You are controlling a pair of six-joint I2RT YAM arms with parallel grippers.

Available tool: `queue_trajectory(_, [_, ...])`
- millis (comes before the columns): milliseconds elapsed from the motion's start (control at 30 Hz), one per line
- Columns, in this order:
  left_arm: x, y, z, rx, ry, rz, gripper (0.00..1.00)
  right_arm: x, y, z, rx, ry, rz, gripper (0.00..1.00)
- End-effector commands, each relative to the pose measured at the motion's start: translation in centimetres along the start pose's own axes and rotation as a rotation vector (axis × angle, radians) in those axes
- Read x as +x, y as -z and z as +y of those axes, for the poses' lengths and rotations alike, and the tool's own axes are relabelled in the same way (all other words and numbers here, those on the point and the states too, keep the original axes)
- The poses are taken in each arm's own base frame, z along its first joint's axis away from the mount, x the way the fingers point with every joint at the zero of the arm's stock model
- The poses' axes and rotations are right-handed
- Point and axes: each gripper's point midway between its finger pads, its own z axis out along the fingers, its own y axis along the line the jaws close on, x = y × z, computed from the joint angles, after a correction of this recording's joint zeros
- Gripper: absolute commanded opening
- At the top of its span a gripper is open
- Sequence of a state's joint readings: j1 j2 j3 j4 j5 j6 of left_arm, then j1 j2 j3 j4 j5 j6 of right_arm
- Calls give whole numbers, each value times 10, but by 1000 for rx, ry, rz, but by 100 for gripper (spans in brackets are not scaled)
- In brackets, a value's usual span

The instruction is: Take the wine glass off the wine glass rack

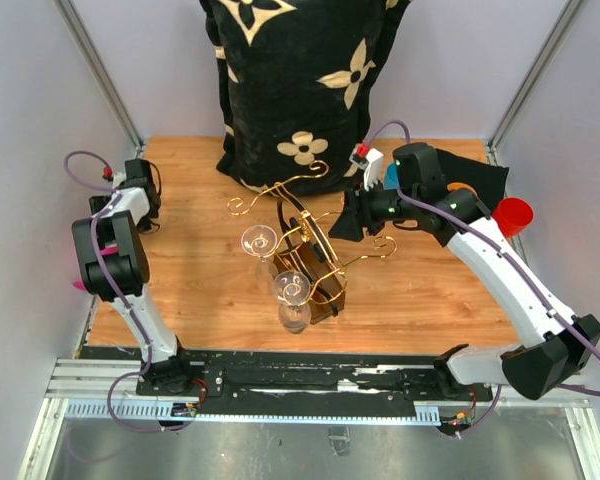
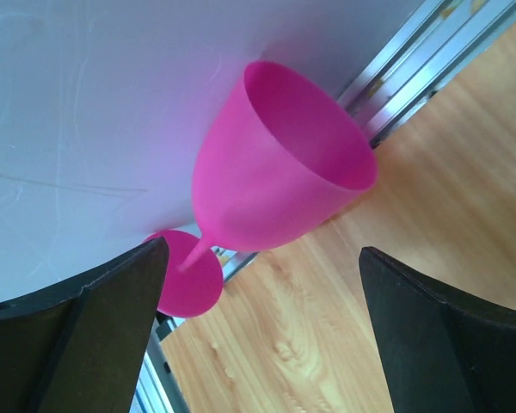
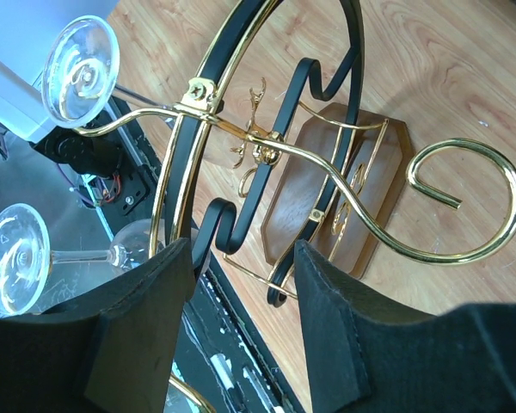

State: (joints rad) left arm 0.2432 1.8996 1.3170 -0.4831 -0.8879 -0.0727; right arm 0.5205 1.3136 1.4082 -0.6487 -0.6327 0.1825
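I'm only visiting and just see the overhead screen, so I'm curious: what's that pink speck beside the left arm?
Observer: A pink goblet near the wall, in front of the left arm's wide-open jaws, untouched.
Operator: Has the right arm grabbed a glass yet?
Observer: No. Its jaws stand apart with nothing pinched; only a black curl of the wine glass rack shows through the gap.
Operator: Where are the glasses from there?
Observer: One wine glass and a second glass both sit off to the side of the jaws, not between them.
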Motion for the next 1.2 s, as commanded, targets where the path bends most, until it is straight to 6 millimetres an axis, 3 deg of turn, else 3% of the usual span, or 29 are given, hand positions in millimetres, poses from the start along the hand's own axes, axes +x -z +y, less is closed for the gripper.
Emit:
queue_trajectory(0, [-2,-8,13,-37,3,-15,100,-5,8,5,-16,16,-34,53])
queue_trajectory(367, [13,-42,28,-41,-42,48,97,-1,8,7,-25,15,-38,53])
queue_trajectory(633, [24,-55,12,10,-128,62,96,1,4,7,-39,8,-32,53])
queue_trajectory(867, [20,-62,2,36,-189,73,97,2,1,7,-52,-1,-29,53])
queue_trajectory(1067, [2,-63,5,24,-183,50,98,3,-2,10,-75,-5,-30,52])
queue_trajectory(1167, [-2,-65,-3,62,-183,47,95,4,-3,9,-74,-3,-28,52])
